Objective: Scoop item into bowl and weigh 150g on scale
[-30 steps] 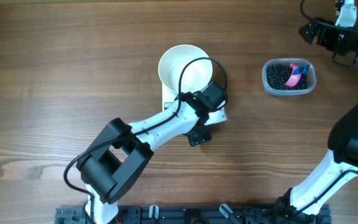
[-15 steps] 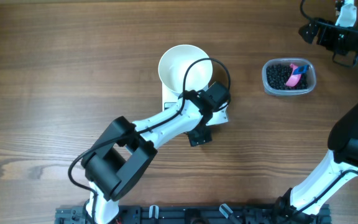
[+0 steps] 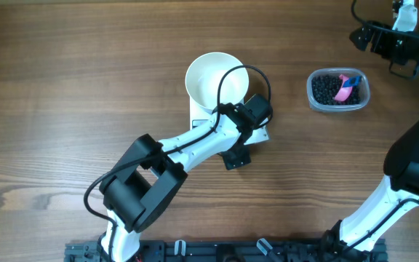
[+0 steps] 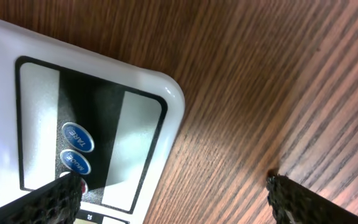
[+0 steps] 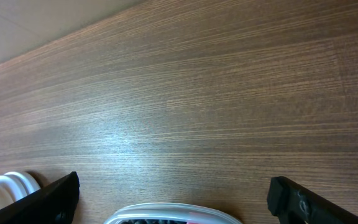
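Observation:
The white bowl (image 3: 215, 77) sits on the white scale (image 3: 196, 115) at the table's middle; it looks empty. My left gripper (image 3: 244, 143) hovers low over the scale's near-right corner, open. In the left wrist view (image 4: 173, 194) one of its fingertips (image 4: 48, 200) lies over the scale's (image 4: 98, 59) button panel and the other over bare wood. The item, small black beans (image 3: 327, 89), fills a clear tub (image 3: 338, 106) at the right, with a pink scoop (image 3: 348, 86) in it. My right gripper (image 3: 364, 36) hangs open behind the tub, and the right wrist view (image 5: 173, 200) shows nothing between its jaws.
The tub's rim (image 5: 166, 210) shows at the bottom of the right wrist view, with the bowl's edge (image 5: 5, 186) at the far left. The right arm's elbow is at the right edge. Bare wooden table lies all around.
The left arm has shifted slightly to the right beside the scale. The right arm, bowl and tub have not moved.

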